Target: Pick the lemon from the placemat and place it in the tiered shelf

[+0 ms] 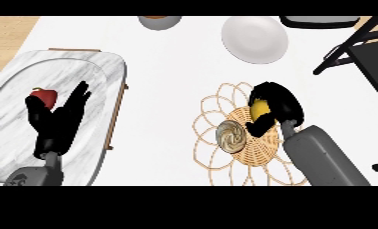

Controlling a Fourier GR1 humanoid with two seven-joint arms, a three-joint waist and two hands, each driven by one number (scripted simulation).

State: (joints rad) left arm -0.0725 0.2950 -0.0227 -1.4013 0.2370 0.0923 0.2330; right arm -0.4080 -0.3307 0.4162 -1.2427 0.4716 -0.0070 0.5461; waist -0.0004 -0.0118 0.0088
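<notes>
Lemon (259, 109) sits gripped in my right hand's (275, 104) curled fingers over the placemat (221, 103) — left hand (60, 115) open, well left of it.

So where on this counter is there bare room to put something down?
The widest free patch is the white counter between the marble tray and the woven placemat, running up toward the white plate. The placemat is crowded: the right hand curls round the lemon beside a round swirled object. The left hand covers part of the tray.
</notes>
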